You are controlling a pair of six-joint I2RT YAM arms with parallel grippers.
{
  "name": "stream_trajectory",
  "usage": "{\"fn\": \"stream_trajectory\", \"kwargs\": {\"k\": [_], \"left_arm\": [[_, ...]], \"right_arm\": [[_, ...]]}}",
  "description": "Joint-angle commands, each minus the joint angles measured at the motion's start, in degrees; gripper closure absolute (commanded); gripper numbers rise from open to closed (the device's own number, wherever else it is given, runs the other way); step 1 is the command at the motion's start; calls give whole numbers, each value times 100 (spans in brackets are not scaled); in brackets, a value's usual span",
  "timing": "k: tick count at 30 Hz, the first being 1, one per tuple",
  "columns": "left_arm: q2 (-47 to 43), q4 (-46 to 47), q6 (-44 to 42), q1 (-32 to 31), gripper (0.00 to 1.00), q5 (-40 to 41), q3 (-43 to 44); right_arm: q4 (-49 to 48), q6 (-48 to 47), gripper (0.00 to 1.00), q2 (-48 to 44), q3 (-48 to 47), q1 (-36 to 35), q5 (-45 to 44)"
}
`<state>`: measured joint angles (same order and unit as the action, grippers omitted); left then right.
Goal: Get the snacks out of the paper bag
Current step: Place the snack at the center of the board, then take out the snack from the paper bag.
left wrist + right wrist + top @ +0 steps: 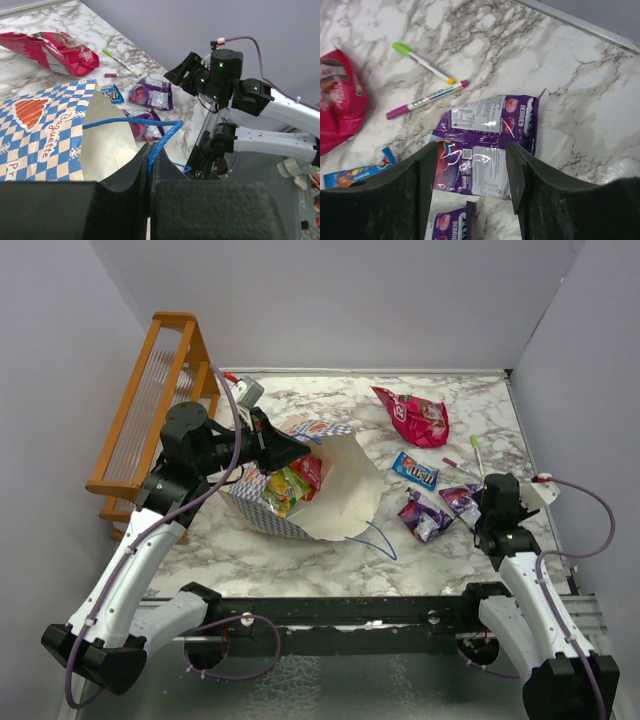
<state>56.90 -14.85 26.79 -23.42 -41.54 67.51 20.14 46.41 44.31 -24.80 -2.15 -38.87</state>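
Paper bag [345, 495] lies on its side left of centre on the marble table [330, 400], with colourful packets [288, 485] visible in its mouth. Left gripper [150, 150] is clamped on the blue cord handle [130, 121]. Right gripper [470, 150] hangs with jaws parted over a purple packet [485, 125]. Pink-red packet [415, 418] and blue packet [414, 471] lie out nearby.

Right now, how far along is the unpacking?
Done: pink-red packet, blue packet and two purple packets lie outside the paper bag. In hand: left gripper pinches its cord handle; right gripper hovers open over one of them. Left: yellow-green and red packets inside.
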Motion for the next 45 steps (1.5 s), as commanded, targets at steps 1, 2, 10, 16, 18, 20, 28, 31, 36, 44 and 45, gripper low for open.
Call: {"fn": "stream_trajectory", "kwargs": {"k": [1,2,10,16,18,20,28,31,36,44,45], "left_arm": [[-256,786,298,-76,100,-746,-253],[-285,869,347,-84,100,-798,-328],[-456,1046,451,-181,100,-997,-647],[-530,1275,699,-257,100,-1090,-792],[-546,1546,974,-304,100,-1106,-916],[-564,1827,1219,-345,100,-1091,-1053],[-391,1953,1446,-450,100,-779,-1209],[-350,1897,1444,-478,100,-676,-1192],[-274,1733,1403,-497,100,-553,-1126],[-191,1596,1325,-523,100,-604,-1090],[-195,1565,1301,-530,100,-601,-1077]], "right_arm": [[83,-61,38,-590,-212,31,446],[109,-151,34,-706,-283,31,594],[-1358,-2000,13,-1388,-548,31,4401],[-2558,-1944,14,-991,-634,18,8105],[-2847,-1888,15,-973,-586,-157,8500],[-2953,-2126,17,-1002,-562,-637,8451],[-3035,-3398,21,-402,-487,-3292,7205],[-3184,-4134,21,-23,-492,-4419,6278],[-3506,-5180,21,1042,-636,-5678,4213],[-5004,-5727,24,2471,-555,-5734,3605],[-5183,-5728,25,2623,-556,-5735,3492]]}}
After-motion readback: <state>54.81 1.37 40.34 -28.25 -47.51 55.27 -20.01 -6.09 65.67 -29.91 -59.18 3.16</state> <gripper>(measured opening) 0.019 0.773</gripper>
